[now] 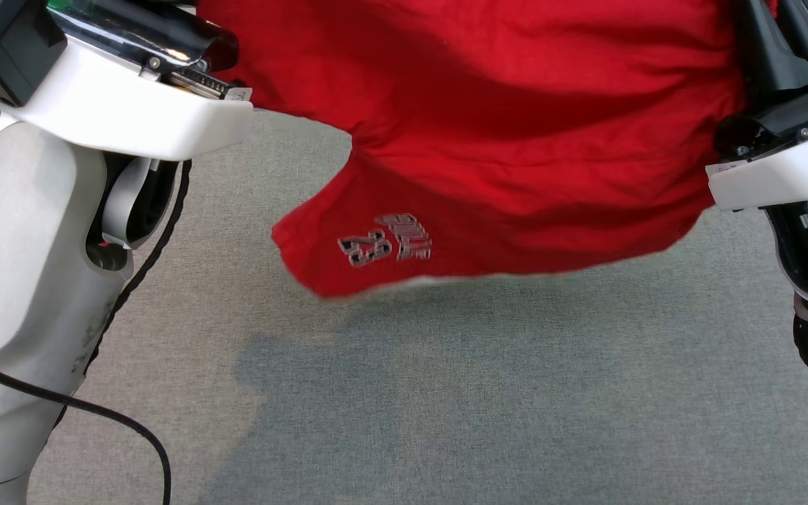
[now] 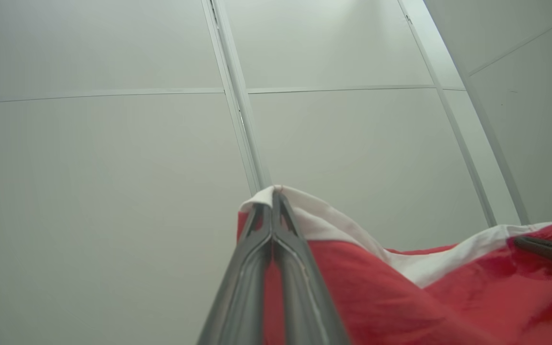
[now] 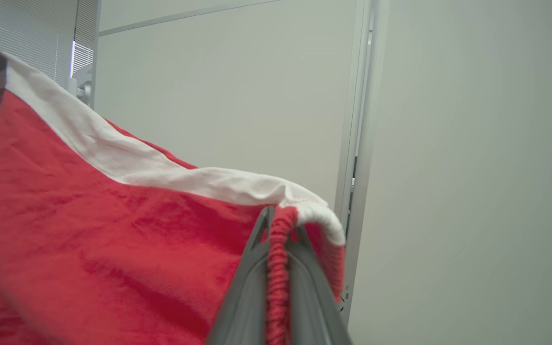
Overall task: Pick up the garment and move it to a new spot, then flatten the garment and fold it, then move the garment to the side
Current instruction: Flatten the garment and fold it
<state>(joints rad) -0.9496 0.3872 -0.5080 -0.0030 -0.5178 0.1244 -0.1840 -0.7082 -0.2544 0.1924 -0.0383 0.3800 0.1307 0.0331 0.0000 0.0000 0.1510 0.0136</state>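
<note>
Left gripper (image 2: 275, 200) is pressed shut on the white band (image 2: 333, 220) of the garment (image 1: 516, 140). Right gripper (image 3: 281, 221) is clamped on a bunched red edge. Garment is held spread between both, hanging above the grey surface (image 1: 446, 421). The band is shown by the wrist views. The "23" print (image 1: 384, 242) is shown by the head view.

Pale seamed wall panels (image 2: 113, 167) stand beyond the left gripper (image 2: 273, 196), slatted blinds (image 3: 17, 38) upper-left of the right gripper (image 3: 281, 215), grey carpet (image 1: 446, 393) beneath.
</note>
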